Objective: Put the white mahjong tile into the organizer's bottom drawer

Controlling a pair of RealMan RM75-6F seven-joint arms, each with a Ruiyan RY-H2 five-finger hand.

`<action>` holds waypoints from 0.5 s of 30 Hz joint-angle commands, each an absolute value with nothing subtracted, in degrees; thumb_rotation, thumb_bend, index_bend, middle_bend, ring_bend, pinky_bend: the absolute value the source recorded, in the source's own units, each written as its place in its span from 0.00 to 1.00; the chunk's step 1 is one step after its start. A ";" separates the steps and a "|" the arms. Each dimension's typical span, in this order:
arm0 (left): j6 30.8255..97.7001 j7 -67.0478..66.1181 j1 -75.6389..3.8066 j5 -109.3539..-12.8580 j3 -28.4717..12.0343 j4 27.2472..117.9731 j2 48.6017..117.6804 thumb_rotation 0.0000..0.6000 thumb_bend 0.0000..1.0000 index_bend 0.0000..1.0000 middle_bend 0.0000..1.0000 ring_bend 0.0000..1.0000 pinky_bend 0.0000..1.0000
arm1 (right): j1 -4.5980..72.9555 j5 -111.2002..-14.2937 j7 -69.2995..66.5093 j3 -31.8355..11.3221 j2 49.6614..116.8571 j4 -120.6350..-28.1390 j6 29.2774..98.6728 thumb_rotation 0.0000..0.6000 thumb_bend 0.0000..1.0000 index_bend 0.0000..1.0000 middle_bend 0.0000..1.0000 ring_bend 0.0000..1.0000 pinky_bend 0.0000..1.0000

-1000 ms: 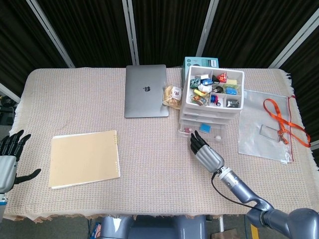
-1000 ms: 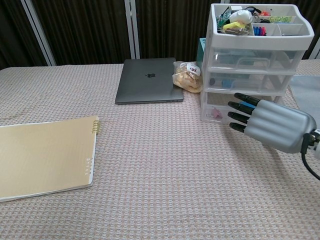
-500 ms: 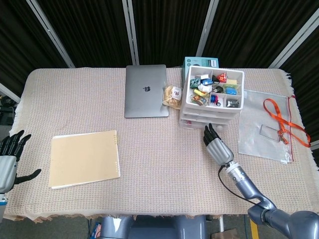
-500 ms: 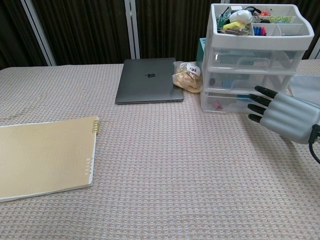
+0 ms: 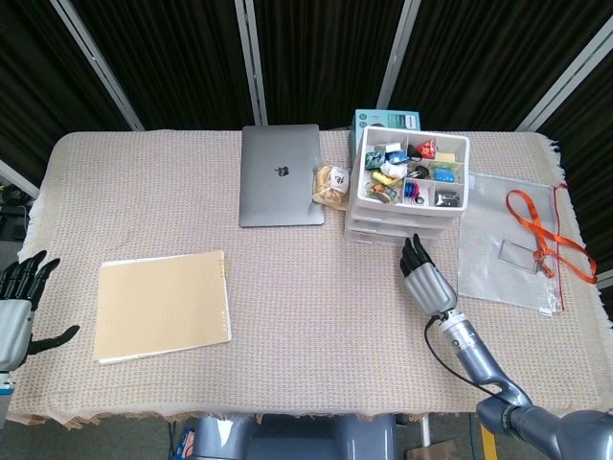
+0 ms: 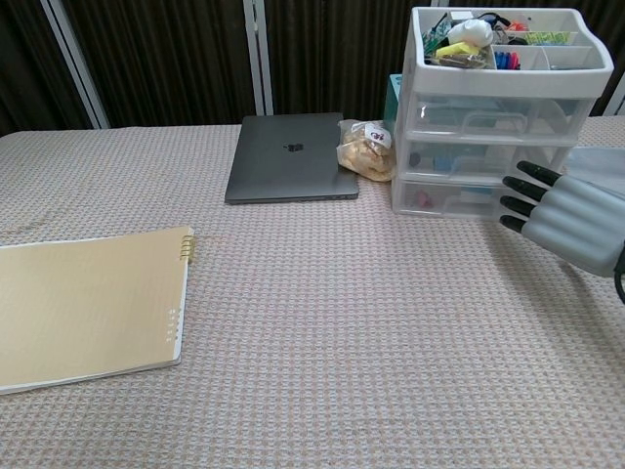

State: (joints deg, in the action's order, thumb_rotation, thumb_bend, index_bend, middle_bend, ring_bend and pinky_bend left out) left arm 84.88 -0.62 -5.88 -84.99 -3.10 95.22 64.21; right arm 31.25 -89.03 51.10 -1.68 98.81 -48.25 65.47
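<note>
The white three-drawer organizer (image 5: pixel 412 187) (image 6: pixel 498 107) stands at the back right, its top tray full of small items. Its bottom drawer (image 6: pixel 444 198) (image 5: pixel 381 235) sits pushed in, flush with the drawers above. My right hand (image 5: pixel 427 279) (image 6: pixel 568 217) lies just in front of it, fingers straight and pointing at the drawer front, holding nothing. I cannot tell if the fingertips touch it. The white mahjong tile cannot be made out in either view. My left hand (image 5: pixel 17 309) hangs at the table's left edge, fingers spread and empty.
A shut grey laptop (image 5: pixel 281 174) (image 6: pixel 291 169) and a small snack bag (image 5: pixel 333 184) (image 6: pixel 366 149) lie left of the organizer. A tan spiral notebook (image 5: pixel 163 305) (image 6: pixel 83 308) is front left. A clear pouch (image 5: pixel 508 251) with an orange lanyard (image 5: pixel 539 225) lies right.
The bottom drawer, pulled out a second ago, is now pushed in. My right hand moved back and to the right with it. The left hand stayed still.
</note>
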 commanded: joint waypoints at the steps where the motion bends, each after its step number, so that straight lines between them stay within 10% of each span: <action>1: 84.96 -0.58 -5.84 -85.02 -3.08 95.24 64.16 1.00 0.16 0.09 0.00 0.00 0.00 | 30.91 -88.79 51.50 -1.68 98.39 -49.08 65.72 1.00 0.26 0.22 0.12 0.00 0.02; 15: 85.13 -0.77 -5.74 -85.58 -2.79 94.88 64.07 1.00 0.16 0.09 0.00 0.00 0.00 | 23.48 -86.69 39.12 -3.16 85.48 -75.94 77.23 1.00 0.21 0.19 0.09 0.00 0.02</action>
State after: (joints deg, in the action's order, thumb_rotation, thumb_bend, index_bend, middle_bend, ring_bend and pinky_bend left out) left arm 85.13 -0.76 -5.75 -85.57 -2.81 94.90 64.07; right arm 26.92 -88.21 44.46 -2.52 90.72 -67.21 73.11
